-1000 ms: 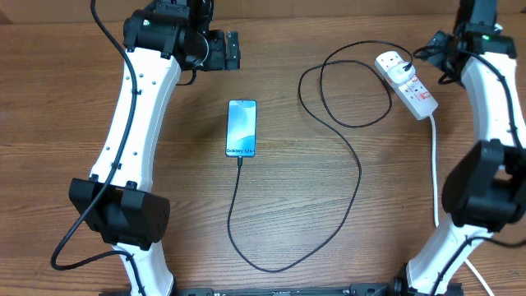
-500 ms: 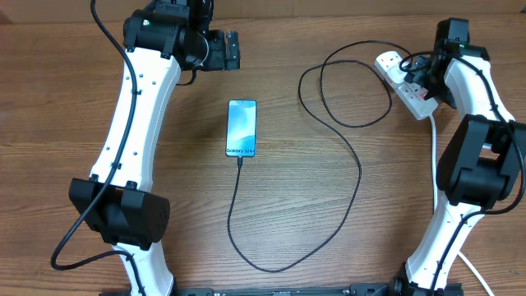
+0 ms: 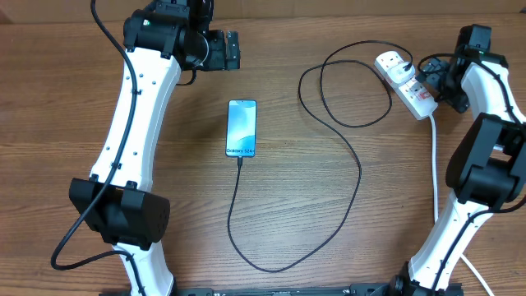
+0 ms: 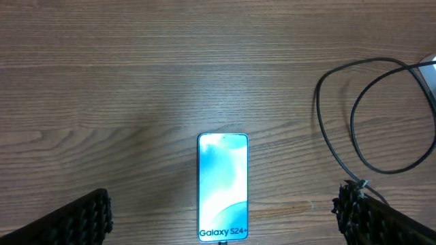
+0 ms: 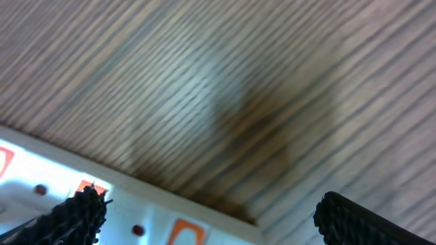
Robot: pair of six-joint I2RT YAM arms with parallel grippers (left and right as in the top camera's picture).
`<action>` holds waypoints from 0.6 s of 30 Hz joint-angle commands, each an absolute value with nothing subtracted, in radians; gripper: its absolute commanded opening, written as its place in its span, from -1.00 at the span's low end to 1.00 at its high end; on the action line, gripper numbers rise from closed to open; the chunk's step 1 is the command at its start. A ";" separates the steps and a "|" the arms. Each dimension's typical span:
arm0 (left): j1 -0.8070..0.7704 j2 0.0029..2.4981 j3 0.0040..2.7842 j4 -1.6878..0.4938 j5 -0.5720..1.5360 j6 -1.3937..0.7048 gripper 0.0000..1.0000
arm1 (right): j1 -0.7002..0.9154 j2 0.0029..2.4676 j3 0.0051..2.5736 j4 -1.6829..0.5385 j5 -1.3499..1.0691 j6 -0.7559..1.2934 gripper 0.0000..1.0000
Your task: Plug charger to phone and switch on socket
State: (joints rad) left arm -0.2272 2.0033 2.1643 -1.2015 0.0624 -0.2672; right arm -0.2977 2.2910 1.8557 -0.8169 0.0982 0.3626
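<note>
The phone [image 3: 242, 128] lies screen up at the table's middle, lit blue-teal; it also shows in the left wrist view [image 4: 223, 184]. The charger's black cable [image 3: 358, 168] meets the phone's bottom edge, loops round and ends at a white plug [image 3: 392, 61] in the socket [image 3: 413, 89], a white power strip at the far right. My left gripper [image 3: 223, 51] is open and empty beyond the phone, its fingers wide apart [image 4: 223, 204]. My right gripper [image 3: 436, 78] is open just right of the socket [image 5: 129, 204], close above its red switches [image 5: 185, 235].
The socket's thick white cord [image 3: 435, 177] runs down the right side towards the right arm's base. The cable's loop [image 4: 371, 116] lies right of the phone. Both arm bases stand at the near edge.
My right gripper came down from the far right corner onto the socket, then shifted slightly right. The left arm, phone and cable have not moved.
</note>
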 commanded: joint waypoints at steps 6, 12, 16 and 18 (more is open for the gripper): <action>-0.228 2.013 2.163 -1.201 0.048 -0.270 1.00 | -0.277 2.302 1.852 -0.808 0.061 0.366 1.00; -0.228 2.013 2.163 -1.201 0.048 -0.270 1.00 | -0.276 2.303 1.852 -0.797 0.069 0.366 1.00; -0.228 2.013 2.163 -1.201 0.048 -0.270 1.00 | -0.276 2.303 1.852 -0.798 0.068 0.366 1.00; -0.228 2.013 2.163 -1.201 0.048 -0.270 1.00 | -0.276 2.303 1.852 -0.797 0.069 0.366 1.00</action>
State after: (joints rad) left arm -0.2272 2.0033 2.1643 -1.2015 0.0624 -0.2672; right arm -0.2798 2.2913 1.8557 -0.8047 0.0673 0.3626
